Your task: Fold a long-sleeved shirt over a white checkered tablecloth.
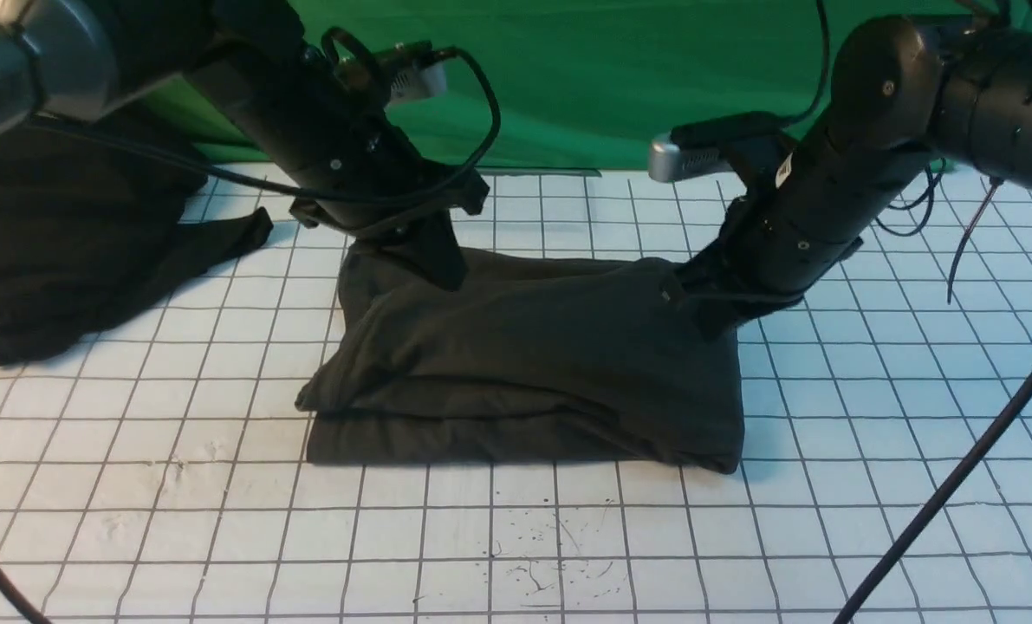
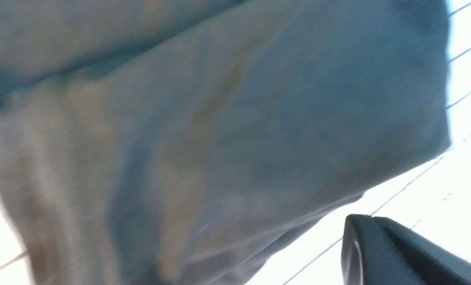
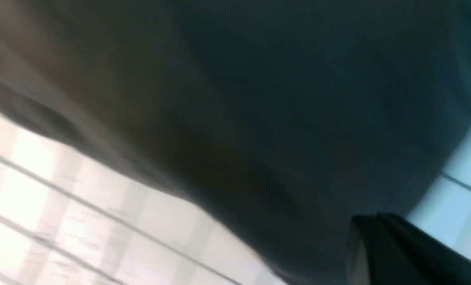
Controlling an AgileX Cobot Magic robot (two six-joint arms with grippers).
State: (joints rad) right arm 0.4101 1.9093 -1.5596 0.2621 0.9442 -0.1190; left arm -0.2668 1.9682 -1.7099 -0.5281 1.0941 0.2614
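0 pinches: left gripper and right gripper hover shut and empty above shirt.
Dark charcoal knit long-sleeved shirt sits as a stacked rectangle on white grid-checked tablecloth; lay-down and release already done.

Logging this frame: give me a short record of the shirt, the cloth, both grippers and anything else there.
shirt: long-sleeved shirt, folded into a layered bundle, mid-table
surface: white checkered tablecloth, ink specks near front edge
left gripper: shut and empty, above shirt's left part
right gripper: shut and empty, above shirt's right part
other: darker garment heap, far left, apart from shirt
backdrop: green cloth
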